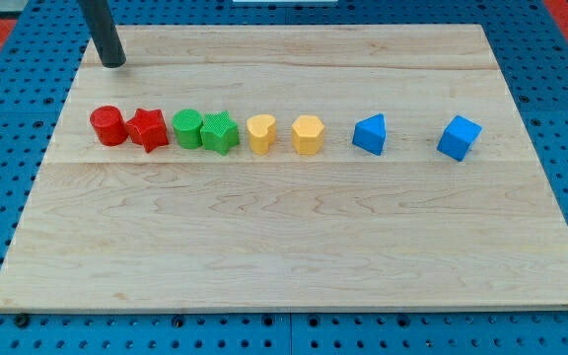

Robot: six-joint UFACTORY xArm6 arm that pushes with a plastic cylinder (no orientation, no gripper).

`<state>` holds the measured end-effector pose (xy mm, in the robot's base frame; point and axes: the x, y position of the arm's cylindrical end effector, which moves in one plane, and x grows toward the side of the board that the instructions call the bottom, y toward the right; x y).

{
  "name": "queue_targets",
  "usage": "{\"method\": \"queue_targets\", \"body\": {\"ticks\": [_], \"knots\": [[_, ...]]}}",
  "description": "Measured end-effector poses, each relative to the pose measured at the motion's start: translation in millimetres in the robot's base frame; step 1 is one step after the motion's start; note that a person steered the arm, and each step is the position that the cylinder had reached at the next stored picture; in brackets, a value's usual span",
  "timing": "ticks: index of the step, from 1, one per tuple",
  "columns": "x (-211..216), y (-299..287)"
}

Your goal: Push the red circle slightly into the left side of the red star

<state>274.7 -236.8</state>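
Eight blocks in one row across the wooden board (294, 247), two per colour. From the left: red circle (107, 126) touching the red star (148, 129) on its left side, green circle (186, 128), green star (220, 132), yellow heart (260, 133), yellow hexagon (307, 134), blue triangle (370, 134), blue cube (459, 137). No jaws on this rig, just my tip (112, 63), sitting on the far left of the board, behind the red circle and apart from it.

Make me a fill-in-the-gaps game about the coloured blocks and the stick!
1. The red circle sits on the view's ____ side of the red star.
2. My tip rests nearer the view's ____ than the row of blocks.
3. The two blocks farthest toward the view's right are both ____.
4. Between the green blocks and the blue blocks stand two ____ blocks.

Missing words: left; top; blue; yellow
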Motion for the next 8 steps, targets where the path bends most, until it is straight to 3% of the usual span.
{"method": "queue_targets", "body": {"ticks": [6, 8], "knots": [[18, -61], [112, -50]]}}
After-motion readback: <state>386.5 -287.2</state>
